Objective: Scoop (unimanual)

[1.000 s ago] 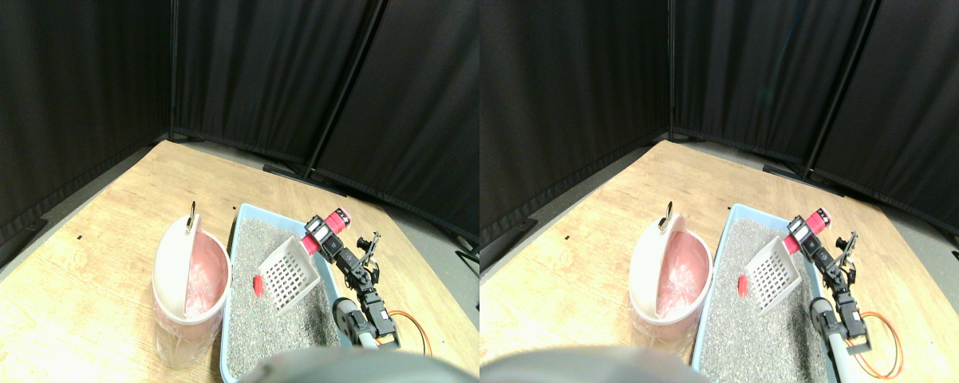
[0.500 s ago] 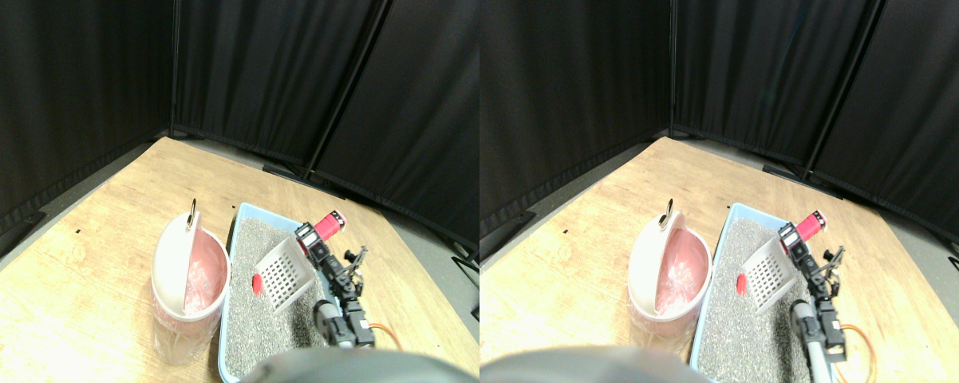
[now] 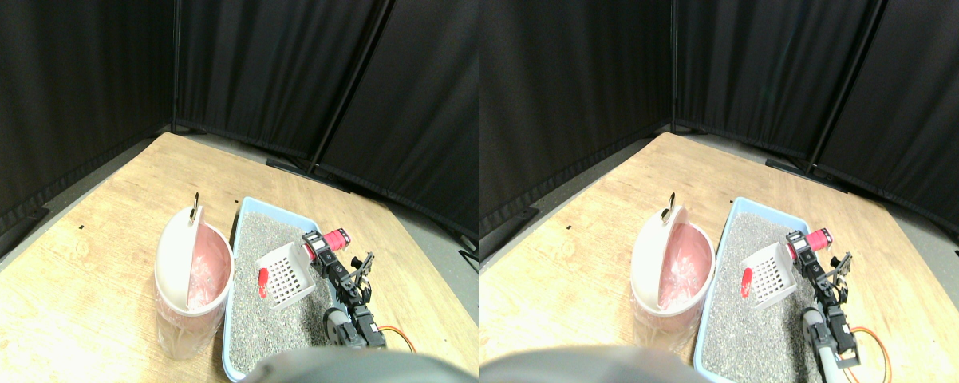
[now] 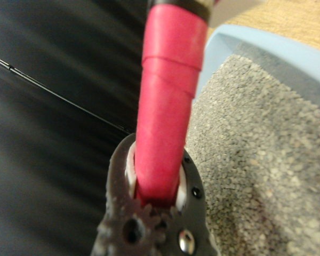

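The claw [image 3: 325,249], clamped on the scoop's red handle [image 4: 168,106], has slid the white scoop [image 3: 286,274] up to the red piece [image 3: 262,282], nearer the pink bin [image 3: 192,279], so scooping looks next.

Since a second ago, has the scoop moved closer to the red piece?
Yes. The white scoop has slid across the grey litter toward the bin; its front edge now meets the red piece, which earlier lay apart.
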Tool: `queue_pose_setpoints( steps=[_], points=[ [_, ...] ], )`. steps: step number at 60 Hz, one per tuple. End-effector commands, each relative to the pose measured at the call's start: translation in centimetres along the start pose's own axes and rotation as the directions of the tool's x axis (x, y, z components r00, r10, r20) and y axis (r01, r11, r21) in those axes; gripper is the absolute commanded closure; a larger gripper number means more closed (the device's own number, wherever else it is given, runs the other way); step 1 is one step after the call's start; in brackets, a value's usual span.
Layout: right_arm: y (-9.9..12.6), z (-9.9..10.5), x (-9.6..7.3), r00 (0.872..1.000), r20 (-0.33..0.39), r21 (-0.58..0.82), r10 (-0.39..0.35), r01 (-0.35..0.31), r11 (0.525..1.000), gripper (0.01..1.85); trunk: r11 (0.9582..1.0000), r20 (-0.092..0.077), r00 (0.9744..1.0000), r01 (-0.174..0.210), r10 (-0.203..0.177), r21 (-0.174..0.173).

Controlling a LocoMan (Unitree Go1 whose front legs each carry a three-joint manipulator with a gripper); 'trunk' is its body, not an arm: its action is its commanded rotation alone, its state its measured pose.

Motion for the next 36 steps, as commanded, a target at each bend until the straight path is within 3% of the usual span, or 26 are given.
queue_pose_setpoints(
  steps=[1,5,13,23,28,36],
  points=[
    [-0.8,0.2,0.3,0.998,0.033,0.136,-0.044,0.04,0.99,1.81,0.9999,-0.019,0.9998,-0.007,0.007,-0.008],
    [-1.7,0.5,0.2,0.991,0.011,0.234,-0.135,0.129,0.964,1.81,1.0,-0.021,0.9998,-0.004,0.004,-0.007],
    [-2.8,0.5,0.1,0.979,0.037,0.316,-0.2,0.178,0.932,1.81,1.0,-0.023,0.9997,-0.001,0.001,-0.004],
    [-3.7,-0.4,-0.5,0.958,0.009,0.376,-0.285,0.261,0.889,1.81,1.0,-0.024,0.9997,0.004,-0.005,-0.002],
    [-4.2,-0.7,-0.9,0.955,0.018,0.409,-0.296,0.263,0.874,1.81,1.0,-0.022,0.9997,0.008,-0.008,0.003],
    [-4.8,0.2,-1.4,0.947,0.118,0.438,-0.298,0.22,0.872,1.81,0.9998,-0.017,0.9997,0.017,-0.017,0.009]
  ],
)
